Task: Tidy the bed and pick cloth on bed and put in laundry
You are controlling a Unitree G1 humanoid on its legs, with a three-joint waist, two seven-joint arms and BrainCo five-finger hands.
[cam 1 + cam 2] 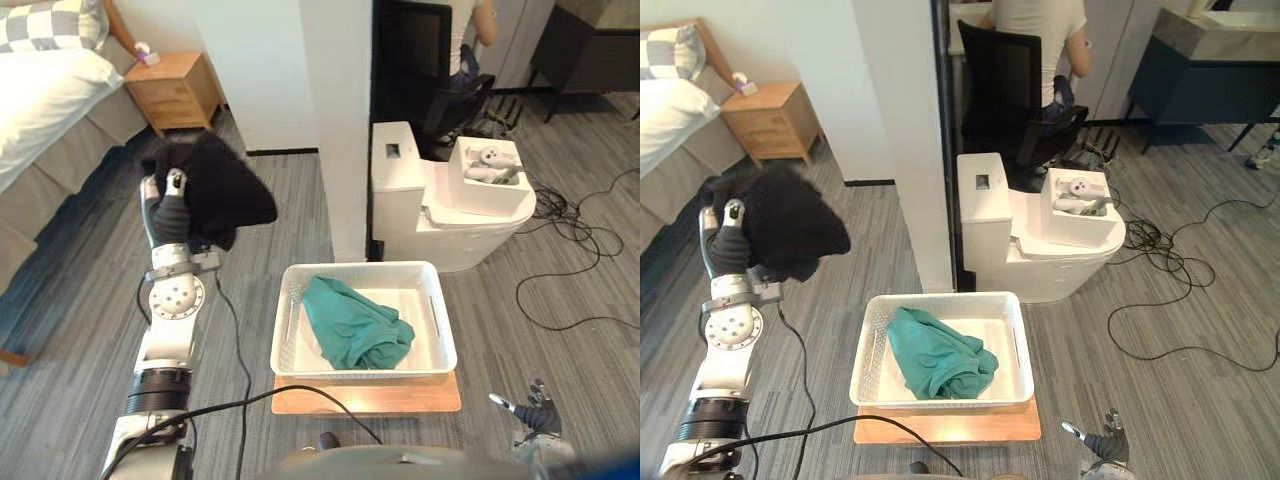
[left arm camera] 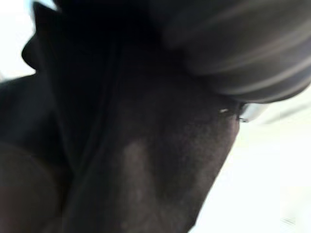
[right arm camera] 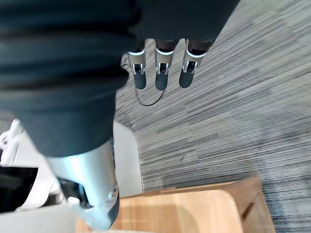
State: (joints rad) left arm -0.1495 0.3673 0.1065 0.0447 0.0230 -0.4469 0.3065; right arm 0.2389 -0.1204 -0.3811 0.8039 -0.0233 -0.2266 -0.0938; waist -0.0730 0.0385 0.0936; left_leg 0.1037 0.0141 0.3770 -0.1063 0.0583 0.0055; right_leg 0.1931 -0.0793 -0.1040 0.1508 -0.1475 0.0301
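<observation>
- My left hand (image 1: 172, 212) is raised in front of me, fingers and thumb curled into a bunched black fleece-like cloth (image 1: 228, 192); it has a firm hold of it.
- The black cloth hangs off that hand in the air, over the grey striped carpet floor (image 1: 300, 215), between the bed and the white pillar (image 1: 335, 120). In the left wrist view its dark fabric presses right up against the hand.
- My right hand (image 1: 535, 412) sits low at my right side above the floor, its fingers (image 3: 161, 77) straight and loose, holding nothing.
- Just beside that hand I see the corner of a small light wooden cabinet standing on the floor.
- A white slotted plastic laundry basket (image 1: 445, 335) stands on the cabinet, ahead of me and right of the left arm.
- A crumpled teal-green cloth (image 1: 355, 322) lies inside the basket, toward its left half.
- The bed with its white sheet (image 1: 35, 110) is at the far left, well apart from the basket, with a small wooden nightstand (image 1: 175, 90) beside it.
</observation>
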